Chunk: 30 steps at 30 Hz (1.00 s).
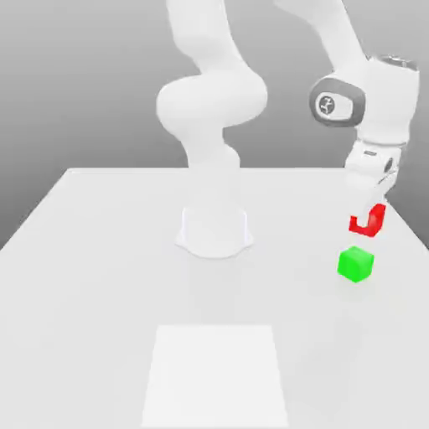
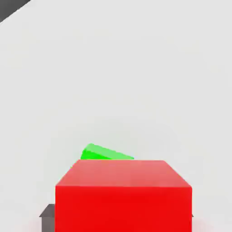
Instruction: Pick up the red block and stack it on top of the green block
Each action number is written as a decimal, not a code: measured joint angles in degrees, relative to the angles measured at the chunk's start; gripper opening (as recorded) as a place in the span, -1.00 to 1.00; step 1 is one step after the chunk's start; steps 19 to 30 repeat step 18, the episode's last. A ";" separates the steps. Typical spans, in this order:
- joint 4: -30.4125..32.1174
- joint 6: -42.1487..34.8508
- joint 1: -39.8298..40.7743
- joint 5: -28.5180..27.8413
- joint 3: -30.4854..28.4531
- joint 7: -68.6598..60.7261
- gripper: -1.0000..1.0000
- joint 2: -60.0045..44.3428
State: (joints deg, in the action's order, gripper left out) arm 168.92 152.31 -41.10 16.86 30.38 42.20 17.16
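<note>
My gripper (image 1: 367, 213) hangs at the exterior view's right, shut on the red block (image 1: 362, 224), which is lifted off the table. One white finger covers part of the cube's face. The green block (image 1: 355, 263) rests on the table just below the red one, with a small gap between them. In the hand view the red block (image 2: 122, 195) sits close and large, and a sliver of the green block (image 2: 103, 153) peeks out past its far edge.
The arm's white base (image 1: 214, 230) stands mid-table, to the exterior view's left of the blocks. A brighter white square patch (image 1: 216, 373) lies flat near the front edge. The table's right edge (image 1: 410, 230) runs close to the blocks.
</note>
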 joint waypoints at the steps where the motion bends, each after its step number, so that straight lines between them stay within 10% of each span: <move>1: -0.02 0.43 0.82 -1.23 0.60 0.71 -1.00 -0.62; 17: -0.05 15.56 10.89 -20.02 5.79 13.45 -1.00 -16.42; 18: 0.04 16.59 11.22 -20.32 6.02 13.65 1.00 -17.34; 30: 0.04 16.59 11.22 -20.32 6.02 13.65 1.00 -17.34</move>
